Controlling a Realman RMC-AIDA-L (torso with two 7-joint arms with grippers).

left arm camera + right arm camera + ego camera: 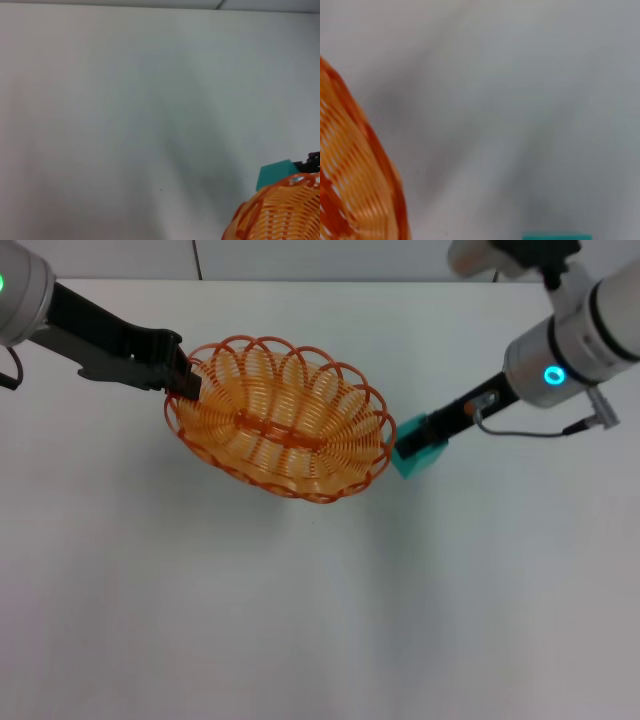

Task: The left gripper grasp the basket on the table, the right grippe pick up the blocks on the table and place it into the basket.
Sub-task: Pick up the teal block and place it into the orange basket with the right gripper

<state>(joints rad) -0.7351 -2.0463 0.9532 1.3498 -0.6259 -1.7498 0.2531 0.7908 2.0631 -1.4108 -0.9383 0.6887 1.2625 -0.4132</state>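
Note:
The orange wire basket (285, 425) hangs tilted above the white table (200, 600), casting a faint shadow. My left gripper (185, 378) is shut on its left rim. Just off the basket's right rim, my right gripper (412, 440) is shut on the small teal cube (422, 455), held in the air outside the basket. In the left wrist view a piece of the basket (280, 212) shows with the cube (274, 175) behind it. The right wrist view catches the basket's edge (350, 175) and the top of the cube (557, 236). Nothing lies in the basket.
Bare white tabletop (125, 125) stretches under and in front of both arms. The table's far edge (330, 281) runs along the back, close behind the right arm.

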